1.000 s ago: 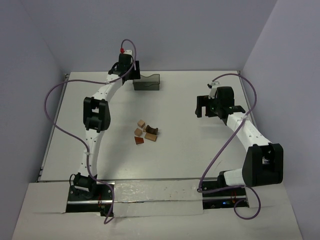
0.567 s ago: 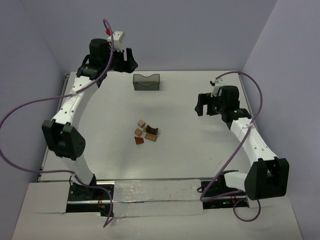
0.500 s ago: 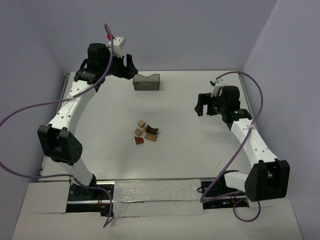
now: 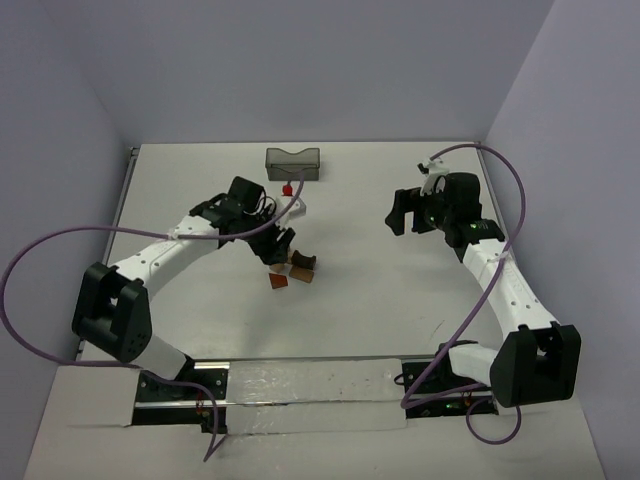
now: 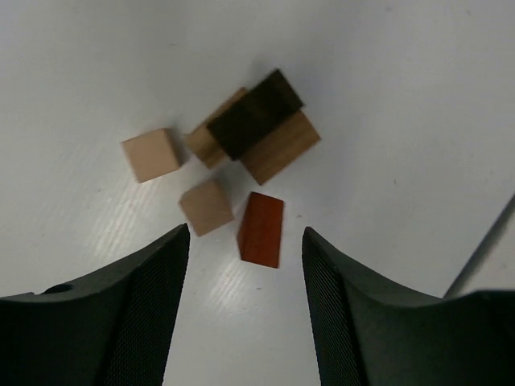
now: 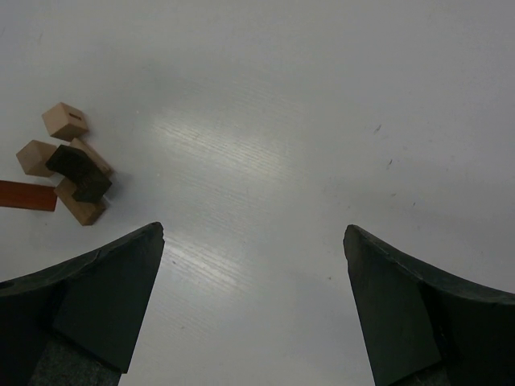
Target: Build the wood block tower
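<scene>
The wooden blocks lie loose in a small cluster mid-table. In the left wrist view I see two tan cubes (image 5: 150,154) (image 5: 207,207), a reddish-brown wedge (image 5: 261,229), and a dark brown arch (image 5: 255,112) lying across tan bars (image 5: 280,147). My left gripper (image 5: 245,241) is open just above the cluster, with the wedge ahead between its fingertips, apart from both. In the top view it (image 4: 278,246) covers part of the cluster; the arch (image 4: 303,262) and wedge (image 4: 279,281) show. My right gripper (image 4: 400,212) is open and empty, far right of the blocks (image 6: 79,170).
A dark translucent bin (image 4: 292,162) stands at the back of the table, behind the left gripper. Purple cables loop off both arms. The white table (image 4: 380,300) ends at walls on the left, back and right.
</scene>
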Robot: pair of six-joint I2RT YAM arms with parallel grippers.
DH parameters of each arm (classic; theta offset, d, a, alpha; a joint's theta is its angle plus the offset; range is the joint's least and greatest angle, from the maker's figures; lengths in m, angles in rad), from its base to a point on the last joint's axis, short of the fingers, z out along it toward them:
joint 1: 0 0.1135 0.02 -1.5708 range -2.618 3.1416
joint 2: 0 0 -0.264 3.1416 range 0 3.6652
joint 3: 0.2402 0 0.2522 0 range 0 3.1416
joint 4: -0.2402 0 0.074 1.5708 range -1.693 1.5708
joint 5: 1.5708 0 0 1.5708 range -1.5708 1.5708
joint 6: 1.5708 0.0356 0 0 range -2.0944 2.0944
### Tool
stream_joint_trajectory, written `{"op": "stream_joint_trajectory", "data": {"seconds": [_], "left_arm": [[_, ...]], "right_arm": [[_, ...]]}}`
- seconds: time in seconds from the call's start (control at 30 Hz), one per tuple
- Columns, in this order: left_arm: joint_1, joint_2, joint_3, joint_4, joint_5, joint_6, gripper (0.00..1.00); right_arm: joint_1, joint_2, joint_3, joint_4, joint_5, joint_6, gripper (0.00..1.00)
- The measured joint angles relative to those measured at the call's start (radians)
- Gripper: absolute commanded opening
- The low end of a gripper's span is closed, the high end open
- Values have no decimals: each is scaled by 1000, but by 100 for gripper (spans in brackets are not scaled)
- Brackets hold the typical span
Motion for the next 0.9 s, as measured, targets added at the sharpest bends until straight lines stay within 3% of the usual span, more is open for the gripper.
{"op": "stream_joint_trajectory", "data": {"seconds": [0.4, 0.9], "left_arm": [[-114, -45, -57, -2, 27, 266, 49], [-149, 140, 4, 49, -66, 408, 46]], "right_arm": [[0, -25, 2, -70, -9, -8, 100], [0, -63, 2, -86, -7, -18, 100]]}}
